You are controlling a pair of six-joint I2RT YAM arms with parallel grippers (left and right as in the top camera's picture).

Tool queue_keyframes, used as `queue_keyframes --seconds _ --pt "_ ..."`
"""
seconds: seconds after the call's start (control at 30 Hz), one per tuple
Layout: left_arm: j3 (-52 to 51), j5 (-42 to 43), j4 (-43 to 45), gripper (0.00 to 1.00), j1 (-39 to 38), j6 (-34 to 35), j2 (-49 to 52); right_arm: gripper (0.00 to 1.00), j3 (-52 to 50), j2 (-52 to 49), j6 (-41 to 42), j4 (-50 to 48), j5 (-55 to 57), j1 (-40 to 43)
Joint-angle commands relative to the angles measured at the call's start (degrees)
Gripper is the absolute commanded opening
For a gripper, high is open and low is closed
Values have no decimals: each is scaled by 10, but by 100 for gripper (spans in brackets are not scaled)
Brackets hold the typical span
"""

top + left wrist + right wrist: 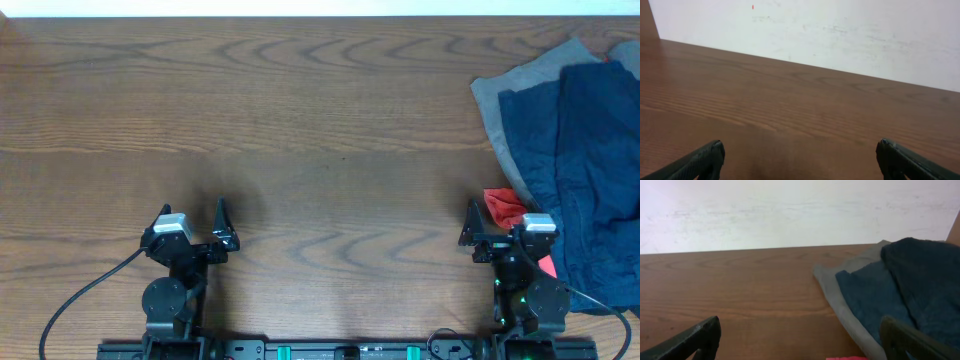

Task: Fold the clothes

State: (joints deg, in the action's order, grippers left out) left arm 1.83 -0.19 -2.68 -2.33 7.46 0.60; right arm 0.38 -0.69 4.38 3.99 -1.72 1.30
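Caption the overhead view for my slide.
Left gripper and right gripper open over the wooden table, navy, grey and red clothes heaped unfolded at its right side.

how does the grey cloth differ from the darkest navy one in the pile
Colour: the grey cloth is pale, the dark navy cloth almost black-blue.
Layer: the grey cloth lies lowest, the dark navy cloth on top.
Showing: only an edge strip of the grey cloth peeks out, while the dark navy cloth shows a broad area.
Both are wrinkled, unfolded and lie at the right side of the table.
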Motion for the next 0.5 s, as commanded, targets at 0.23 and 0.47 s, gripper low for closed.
queue_keyframes --seconds 0.23,0.47 --pt "-8 56 -16 98 3 14 9 99 4 -14 50 6 -39 -5" --pt "67 83 -84 98 3 14 60 99 73 -88 50 77 -11 -5"
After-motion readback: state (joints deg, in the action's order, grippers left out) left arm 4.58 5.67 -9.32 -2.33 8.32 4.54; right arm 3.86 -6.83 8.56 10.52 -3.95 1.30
